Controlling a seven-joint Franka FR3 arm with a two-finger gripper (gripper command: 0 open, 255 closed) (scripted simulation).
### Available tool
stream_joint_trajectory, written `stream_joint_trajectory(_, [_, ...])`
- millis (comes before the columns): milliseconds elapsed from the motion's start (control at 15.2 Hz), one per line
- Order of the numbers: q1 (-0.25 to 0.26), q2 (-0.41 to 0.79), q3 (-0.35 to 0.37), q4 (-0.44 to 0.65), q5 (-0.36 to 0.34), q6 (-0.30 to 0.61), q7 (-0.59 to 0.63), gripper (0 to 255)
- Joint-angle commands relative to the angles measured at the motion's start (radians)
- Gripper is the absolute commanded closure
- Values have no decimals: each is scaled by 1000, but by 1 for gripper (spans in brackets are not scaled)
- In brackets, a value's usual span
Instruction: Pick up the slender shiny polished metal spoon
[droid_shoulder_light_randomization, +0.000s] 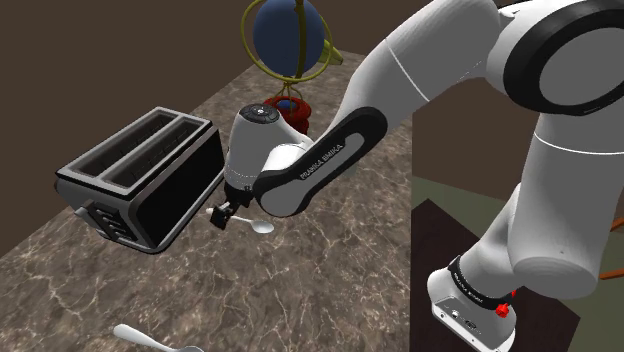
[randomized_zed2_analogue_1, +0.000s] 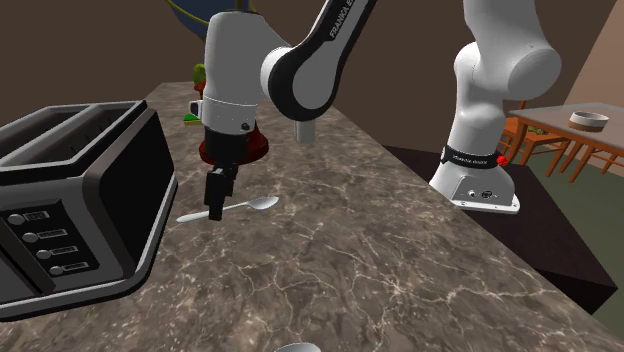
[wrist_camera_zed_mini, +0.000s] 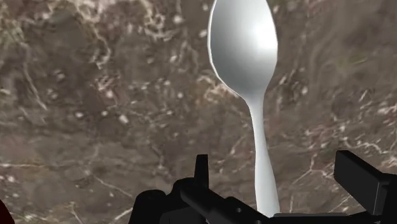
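Slender shiny silver metal spoon (randomized_zed2_analogue_1: 262, 204) lies flat near the middle of the brown marbled counter (randomized_zed2_analogue_1: 400, 260), beside the black two-slot toaster (randomized_zed2_analogue_1: 90, 190). The black end effector (randomized_zed2_analogue_1: 214, 212) straddles its handle, fingers apart, not touching.

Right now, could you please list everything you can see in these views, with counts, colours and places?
counter: one, brown marbled, under everything.
toaster: one, black with silver trim, on the counter beside the gripper.
target spoon: one, pale shiny grey, lying flat, its handle between the fingers but untouched.
second spoon: one, pale grey, on the counter at the shoulder view's lower edge.
globe: one, blue in a yellow frame on a red base, at the counter's far end.
dining table: one, wooden, at the second exterior view's right.
arm: one, white with dark joints.
gripper: one, black, open, low over the target spoon.
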Motion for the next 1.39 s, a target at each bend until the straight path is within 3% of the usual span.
stream_joint_trajectory(0, [3,4,-2,0,-3,5,3,255])
stream_joint_trajectory(594, [1,4,-2,0,-2,4,1,255])
stream_joint_trajectory(1320, [-33,-108,41,14,60,-118,-37,255])
